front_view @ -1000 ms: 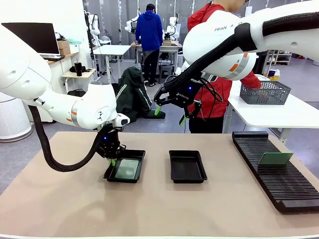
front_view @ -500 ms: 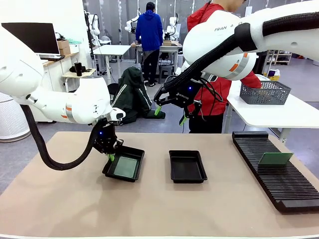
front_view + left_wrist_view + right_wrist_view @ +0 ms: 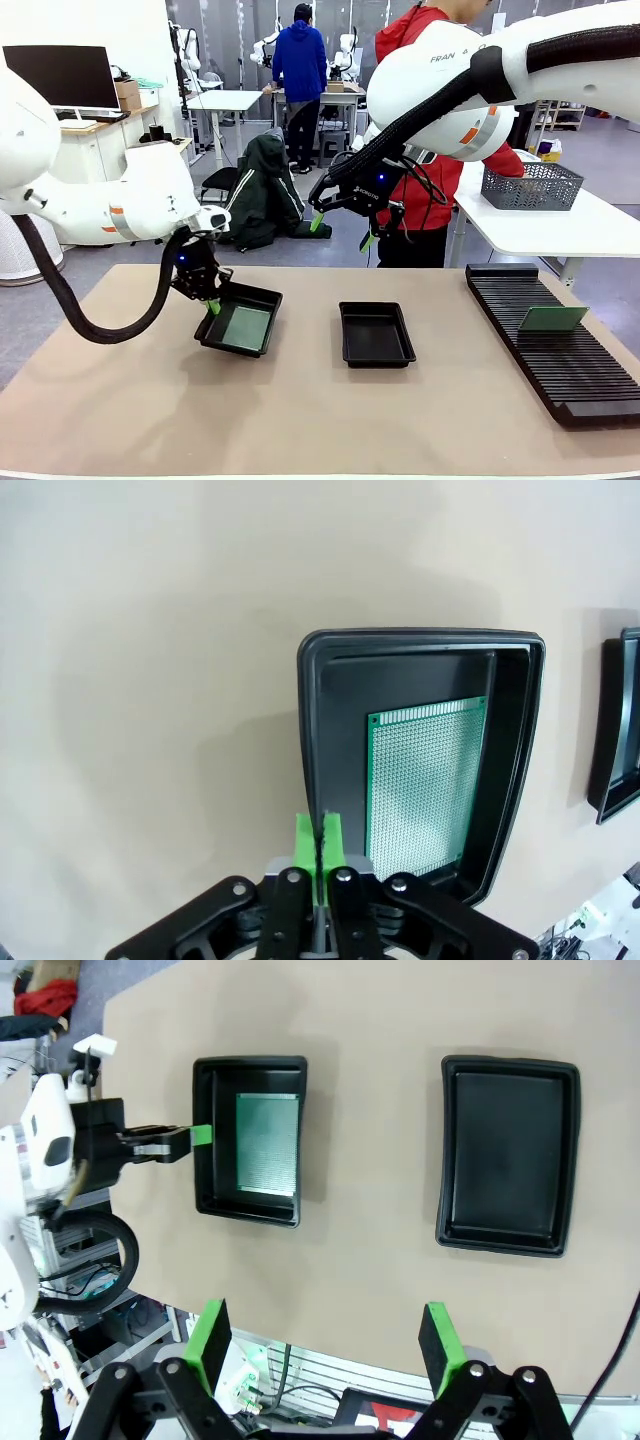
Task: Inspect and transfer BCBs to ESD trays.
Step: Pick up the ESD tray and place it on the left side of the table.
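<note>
BCB (image 3: 425, 775), a thin green perforated circuit board, is seen lying inside a shallow black plastic tray (image 3: 310, 730), which is pinched at the rim by the left gripper (image 3: 319, 840) and held tilted off the beige table (image 3: 300, 420). Up high, the right gripper (image 3: 325, 1345) is seen with fingers spread wide.

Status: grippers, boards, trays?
Left gripper shut on rim of tray holding BCB. Right gripper open, raised above table. Other tray sits apart, nothing between them.

A long black slotted rack (image 3: 570, 375) lies on the beige table (image 3: 320, 420), a grey mesh basket (image 3: 530, 187) beyond
</note>
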Controlling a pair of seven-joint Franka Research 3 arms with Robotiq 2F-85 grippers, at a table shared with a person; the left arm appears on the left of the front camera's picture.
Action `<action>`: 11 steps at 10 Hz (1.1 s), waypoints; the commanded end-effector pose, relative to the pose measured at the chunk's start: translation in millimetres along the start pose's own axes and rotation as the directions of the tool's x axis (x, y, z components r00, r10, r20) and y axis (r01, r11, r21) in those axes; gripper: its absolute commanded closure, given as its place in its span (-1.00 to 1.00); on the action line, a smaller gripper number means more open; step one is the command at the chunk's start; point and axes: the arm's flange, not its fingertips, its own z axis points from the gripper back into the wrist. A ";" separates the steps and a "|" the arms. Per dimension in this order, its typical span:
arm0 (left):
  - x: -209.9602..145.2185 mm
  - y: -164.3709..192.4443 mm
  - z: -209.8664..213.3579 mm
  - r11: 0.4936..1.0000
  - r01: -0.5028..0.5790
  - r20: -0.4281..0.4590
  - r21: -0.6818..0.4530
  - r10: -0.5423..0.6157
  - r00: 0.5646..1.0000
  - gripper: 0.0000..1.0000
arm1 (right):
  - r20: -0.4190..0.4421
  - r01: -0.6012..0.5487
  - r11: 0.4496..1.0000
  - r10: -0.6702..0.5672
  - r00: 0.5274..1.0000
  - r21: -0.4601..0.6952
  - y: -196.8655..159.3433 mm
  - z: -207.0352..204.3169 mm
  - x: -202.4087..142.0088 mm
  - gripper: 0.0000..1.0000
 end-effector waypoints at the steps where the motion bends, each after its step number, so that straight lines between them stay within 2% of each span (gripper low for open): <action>1: -14.2 35.2 15.0 0.996 0.021 -0.009 -0.084 -0.021 1.000 0.94 | 0.006 0.015 1.000 -0.015 1.000 -0.014 1.8 -0.9 0.8 -1.00; 4: -25.5 105.0 34.2 0.990 -0.010 -0.022 -0.140 0.007 1.000 0.94 | 0.006 0.015 1.000 -0.015 1.000 -0.014 1.8 -0.9 0.8 -1.00; 8: -50.1 199.5 58.1 0.986 -0.020 -0.008 -0.163 0.019 1.000 0.94 | 0.006 0.015 1.000 -0.015 1.000 -0.014 1.8 -0.9 0.8 -1.00; 11: -56.9 244.8 56.5 0.987 -0.040 -0.012 -0.153 0.038 0.999 0.94 | 0.006 0.015 1.000 -0.015 1.000 -0.014 1.8 -0.9 0.8 -1.00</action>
